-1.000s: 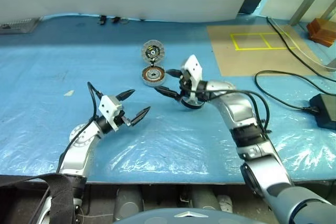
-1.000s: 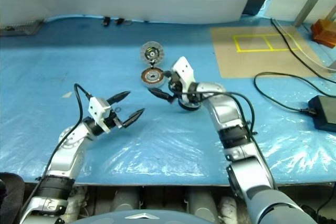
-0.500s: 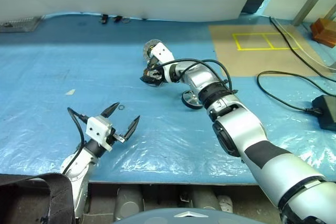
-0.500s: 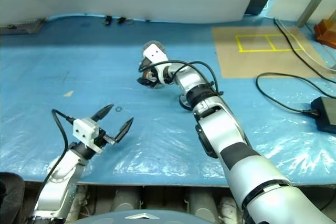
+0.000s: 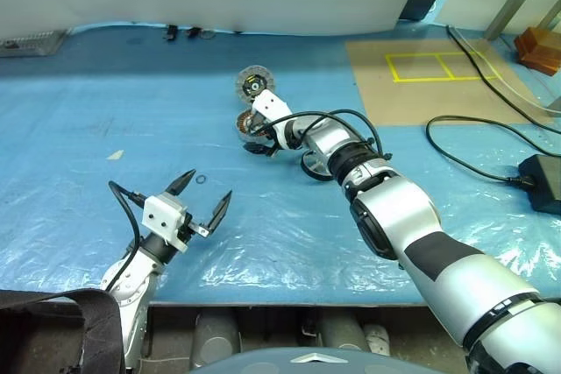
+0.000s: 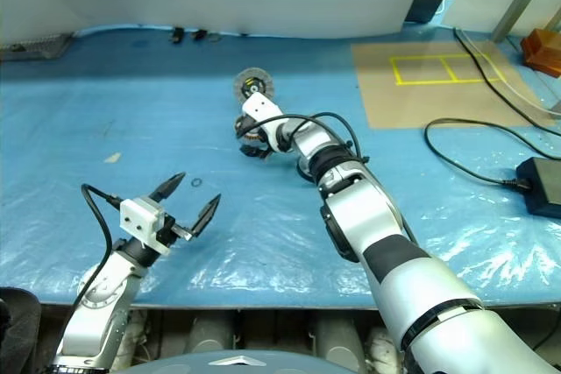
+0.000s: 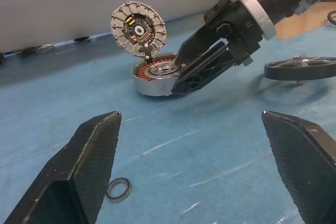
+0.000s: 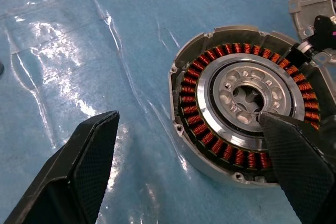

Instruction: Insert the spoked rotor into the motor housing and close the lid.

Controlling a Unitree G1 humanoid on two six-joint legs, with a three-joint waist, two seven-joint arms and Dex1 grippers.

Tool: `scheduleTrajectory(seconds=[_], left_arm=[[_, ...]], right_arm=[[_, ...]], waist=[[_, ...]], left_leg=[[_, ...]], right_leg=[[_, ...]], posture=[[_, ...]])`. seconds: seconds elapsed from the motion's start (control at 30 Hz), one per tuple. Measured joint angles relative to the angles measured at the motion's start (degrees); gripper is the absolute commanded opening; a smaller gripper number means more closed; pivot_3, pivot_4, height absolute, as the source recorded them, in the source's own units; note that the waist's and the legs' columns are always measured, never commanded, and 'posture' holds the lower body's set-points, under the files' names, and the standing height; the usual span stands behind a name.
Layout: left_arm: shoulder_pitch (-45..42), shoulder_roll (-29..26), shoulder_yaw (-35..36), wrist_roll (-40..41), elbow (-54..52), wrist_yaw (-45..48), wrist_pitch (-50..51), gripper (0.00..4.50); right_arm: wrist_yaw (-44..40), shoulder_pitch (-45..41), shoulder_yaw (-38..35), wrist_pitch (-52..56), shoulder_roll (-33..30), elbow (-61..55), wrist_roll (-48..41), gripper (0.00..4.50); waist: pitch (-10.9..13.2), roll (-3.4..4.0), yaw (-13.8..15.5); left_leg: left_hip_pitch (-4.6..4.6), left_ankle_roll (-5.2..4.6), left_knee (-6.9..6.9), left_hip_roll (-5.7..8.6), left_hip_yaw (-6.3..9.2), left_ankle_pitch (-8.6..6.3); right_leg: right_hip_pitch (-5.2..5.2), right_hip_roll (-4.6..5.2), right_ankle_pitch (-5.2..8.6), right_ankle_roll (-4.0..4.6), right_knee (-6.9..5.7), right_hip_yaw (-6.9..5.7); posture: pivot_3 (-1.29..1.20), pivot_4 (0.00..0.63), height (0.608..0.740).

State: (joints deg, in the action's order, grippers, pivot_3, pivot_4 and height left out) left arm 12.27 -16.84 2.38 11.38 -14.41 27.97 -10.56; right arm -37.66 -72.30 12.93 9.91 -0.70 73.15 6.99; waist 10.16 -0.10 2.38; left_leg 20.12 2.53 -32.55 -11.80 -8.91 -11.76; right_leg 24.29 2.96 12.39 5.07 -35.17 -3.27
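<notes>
blue sheet, motor housing open, both grippers empty

blue plastic sheeting covers the bench (image 5: 79,129). the motor housing (image 7: 155,76) sits on it toward the far middle, its ring of copper windings showing around a silvery centre. the lid (image 7: 138,28) stands tilted up behind the housing, joined at the rim, with its segmented inner face turned toward the robot.

the right gripper (image 7: 197,66) reaches down at the housing with its fingers spread wide and nothing between them; in the right wrist view one black finger (image 8: 296,161) lies over the housing's rim and the other over bare sheet. whether a finger touches the housing cannot be told.

the spoked rotor (image 7: 300,68) lies flat on the sheet, near the housing on the robot's right, partly behind the right forearm in the head views.

the left gripper (image 5: 200,201) hangs over the near part of the bench, well apart from the housing, jaws released and empty. a small dark ring (image 5: 201,180) lies on the sheet just beyond its fingertips.

a black cable (image 5: 473,142) and a cardboard sheet with yellow tape (image 5: 421,85) lie off to the right.
</notes>
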Motion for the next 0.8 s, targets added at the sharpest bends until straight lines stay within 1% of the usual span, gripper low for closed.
scheduleTrajectory(seconds=[0.2,0.33,0.4,0.53,0.63,0.8], left_arm=[[1.4,-0.6,0.2,0.1,0.1,0.3,0.0,4.5],[1.5,-0.7,0.2,0.2,0.1,0.2,0.0,4.5],[1.5,-0.7,0.2,0.2,0.1,0.2,0.0,4.5],[1.5,-0.5,0.2,0.2,0.1,0.0,0.0,4.5],[1.3,-0.5,0.2,0.2,0.3,0.0,0.0,4.5],[0.0,-0.5,0.2,0.2,0.8,0.1,0.0,4.5]], right_arm=[[3.2,-0.3,0.0,-3.0,0.7,2.0,2.8,4.46],[3.5,-0.4,0.0,-3.2,2.0,2.6,3.9,4.46],[2.3,-0.6,-0.1,-2.8,2.6,2.6,4.1,4.46],[-2.5,-1.1,-0.4,-1.2,3.4,2.2,4.4,4.46],[-9.2,-1.3,0.3,0.3,3.3,0.9,4.9,4.46],[-16.7,-1.4,1.3,2.4,2.5,-1.0,5.3,4.46]], waist=[[0.0,0.01,0.0],[0.0,0.04,-0.1],[0.0,0.04,-0.1],[0.0,0.06,-0.1],[0.0,0.06,-0.1],[0.0,0.08,-0.2]], left_leg=[[-0.01,0.0,-0.1,-0.01,0.0,-0.01],[-0.03,0.01,-0.2,-0.03,0.0,-0.01],[-0.06,0.01,-0.22,-0.03,-0.02,-0.01],[-0.1,0.01,-0.22,-0.05,-0.02,-0.02],[-0.08,0.01,-0.22,-0.04,-0.03,-0.02],[-0.1,0.01,-0.22,-0.06,-0.05,-0.02]], right_leg=[[0.01,0.0,0.02,0.03,-0.13,0.0],[0.02,0.0,0.03,0.05,-0.26,0.01],[0.02,0.0,0.03,0.05,-0.3,0.03],[0.02,0.0,0.06,0.11,-0.38,0.03],[0.02,0.0,0.06,0.12,-0.36,0.03],[0.0,0.0,0.07,0.14,-0.42,0.03]], posture=[[0.0,0.15,0.74],[0.0,0.15,0.74],[0.0,0.15,0.74],[0.0,0.15,0.74],[0.0,0.15,0.74],[0.0,0.15,0.74]])
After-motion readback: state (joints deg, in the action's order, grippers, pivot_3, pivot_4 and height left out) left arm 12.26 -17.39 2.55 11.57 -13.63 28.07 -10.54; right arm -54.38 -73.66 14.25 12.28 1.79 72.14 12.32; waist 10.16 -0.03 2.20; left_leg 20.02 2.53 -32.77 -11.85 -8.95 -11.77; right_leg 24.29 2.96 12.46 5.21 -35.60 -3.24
